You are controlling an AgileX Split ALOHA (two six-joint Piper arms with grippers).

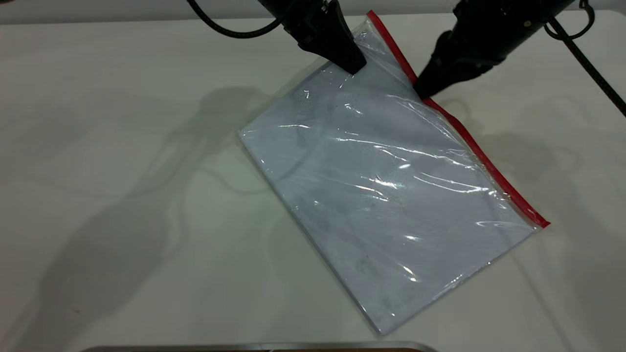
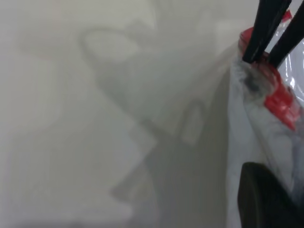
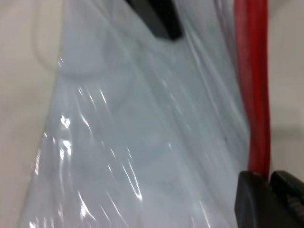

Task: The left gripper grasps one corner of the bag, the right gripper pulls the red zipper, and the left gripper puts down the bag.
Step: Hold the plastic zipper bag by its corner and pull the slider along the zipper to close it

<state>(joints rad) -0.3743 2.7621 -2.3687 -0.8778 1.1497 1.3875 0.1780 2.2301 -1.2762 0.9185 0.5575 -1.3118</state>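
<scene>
Where the clear bag [image 1: 386,195] lies slanted on the white table [image 1: 122,171], we see white paper inside it and shiny wrinkles on top. Our left gripper [image 1: 353,63] pinches the bag near its far corner [image 1: 374,24], and that end is lifted a little. Our right gripper [image 1: 424,90] has its tips pressed together on the red zipper [image 1: 484,159], partway along the strip. Black cables [image 1: 582,54] hang behind both arms. A grey edge [image 1: 259,346] peeks in at the near side.
</scene>
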